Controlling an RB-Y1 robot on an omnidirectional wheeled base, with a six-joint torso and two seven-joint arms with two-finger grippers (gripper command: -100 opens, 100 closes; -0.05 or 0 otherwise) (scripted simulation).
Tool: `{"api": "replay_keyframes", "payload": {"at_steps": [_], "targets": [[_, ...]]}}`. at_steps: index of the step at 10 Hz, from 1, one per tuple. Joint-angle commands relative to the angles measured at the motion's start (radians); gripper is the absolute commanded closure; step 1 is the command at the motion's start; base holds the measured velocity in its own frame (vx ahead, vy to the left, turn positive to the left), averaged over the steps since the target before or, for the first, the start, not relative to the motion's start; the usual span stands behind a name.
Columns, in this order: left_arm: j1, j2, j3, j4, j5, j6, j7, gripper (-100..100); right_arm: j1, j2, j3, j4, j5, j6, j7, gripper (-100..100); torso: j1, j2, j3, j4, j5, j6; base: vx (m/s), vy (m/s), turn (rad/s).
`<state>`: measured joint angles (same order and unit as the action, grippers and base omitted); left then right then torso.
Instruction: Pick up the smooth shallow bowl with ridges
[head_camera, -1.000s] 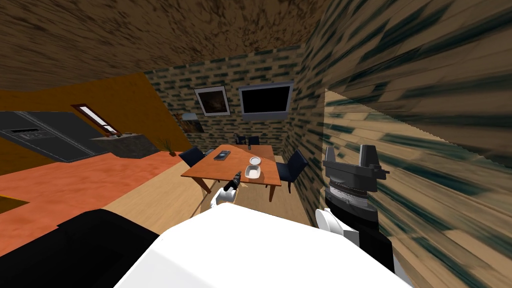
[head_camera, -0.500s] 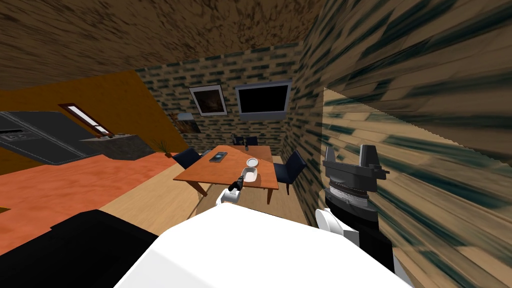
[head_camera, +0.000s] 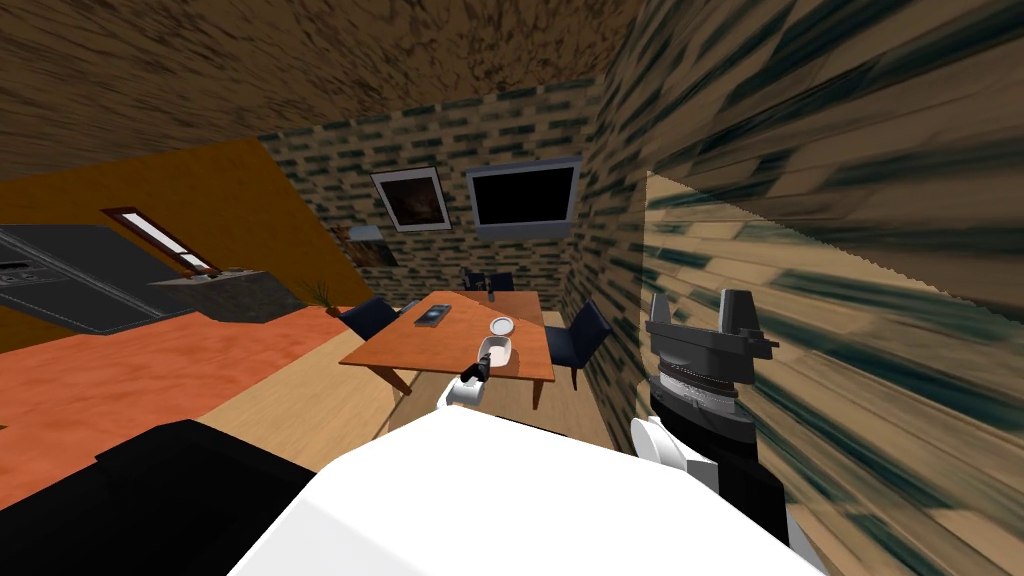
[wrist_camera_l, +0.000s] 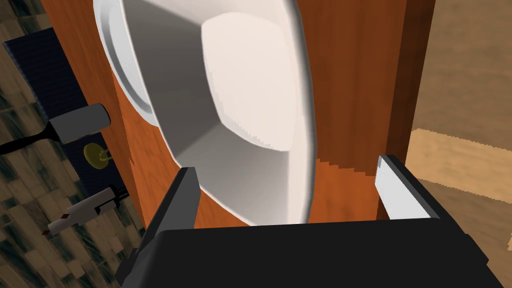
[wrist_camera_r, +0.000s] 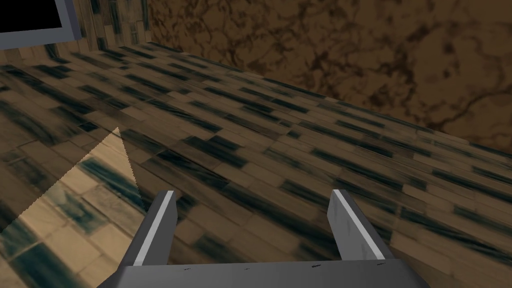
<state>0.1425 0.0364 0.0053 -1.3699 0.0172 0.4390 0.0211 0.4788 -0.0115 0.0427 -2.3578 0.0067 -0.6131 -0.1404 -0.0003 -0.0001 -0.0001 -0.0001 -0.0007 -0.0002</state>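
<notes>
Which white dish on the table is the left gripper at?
The deeper, squarish bowl by the table's near edge, right at the open left gripper. The flat round plate lies just beyond it.

Table (head_camera: 440, 352): one, centre of frame. White dishes on it: two, namely one bowl (head_camera: 497, 349) and one plate (head_camera: 502, 326). Dark flat item (head_camera: 433, 314) on the table: one. Dark blue chairs (head_camera: 580, 335): four, with one left, one right and two at the far end. Framed pictures (head_camera: 410, 198), upper centre: one. Dark screen (head_camera: 523, 197): one.

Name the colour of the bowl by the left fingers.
The bowl is white; see left wrist view.
</notes>
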Motion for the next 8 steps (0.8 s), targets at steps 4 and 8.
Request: {"api": "replay_keyframes", "payload": {"at_steps": [4,8], "targets": [[-0.049,0.032,0.028,0.096,0.025,-0.048,0.014,-100,0.0,0.0,0.0,0.0,0.0,0.0,0.0,0,0.0,0.001,0.0,0.0,0.0,0.0,-0.006,-0.017,-0.072],[-0.065,0.045,0.038,0.126,0.036,-0.062,0.019,-100,0.0,0.0,0.0,0.0,0.0,0.0,0.0,0,0.0,0.001,0.0,0.0,0.0,0.0,-0.003,-0.014,-0.042]]}}
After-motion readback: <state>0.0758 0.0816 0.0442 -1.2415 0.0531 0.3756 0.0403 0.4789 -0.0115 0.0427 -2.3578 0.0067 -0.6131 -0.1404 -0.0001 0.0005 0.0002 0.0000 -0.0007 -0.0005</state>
